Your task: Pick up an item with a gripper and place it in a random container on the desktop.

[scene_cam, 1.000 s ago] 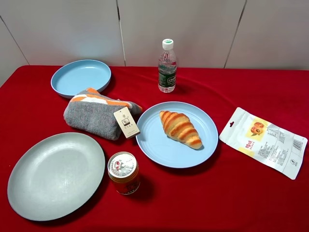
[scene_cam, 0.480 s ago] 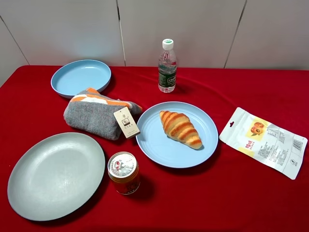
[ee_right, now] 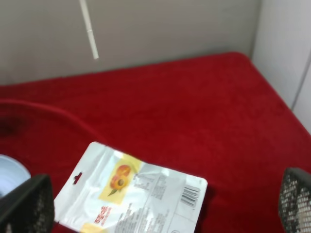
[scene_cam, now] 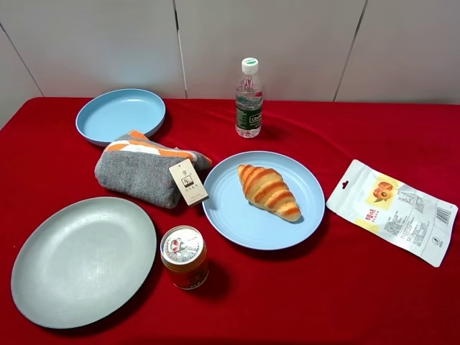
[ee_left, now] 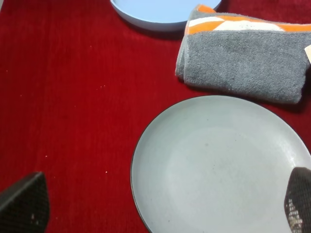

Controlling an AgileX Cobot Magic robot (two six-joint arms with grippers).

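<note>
- Your croissant (scene_cam: 269,191) lies in the blue plate (scene_cam: 241,223) near the middle of the bench (scene_cam: 359,295), touching nothing else.
- Just beside that plate toward the left edge sits a folded grey towel (scene_cam: 144,171) with a paper tag; the tag's corner reaches the plate's rim.
- A silver-lidded can (scene_cam: 184,256) stands near the front edge, between the plate and the big grey-green plate (scene_cam: 79,262) at the front left corner.
- A water bottle (scene_cam: 249,99) stands upright toward the back edge; a deeper blue dish (scene_cam: 120,115) is at the back left, touching the towel.
- A white pouch (scene_cam: 392,210) lies flat toward the right edge, apart from the plate.
- Left tool (ee_left: 160,204): fingers spread wide, empty, over the grey-green plate.
- Right tool (ee_right: 160,201): also wide, empty, above the pouch.
</note>
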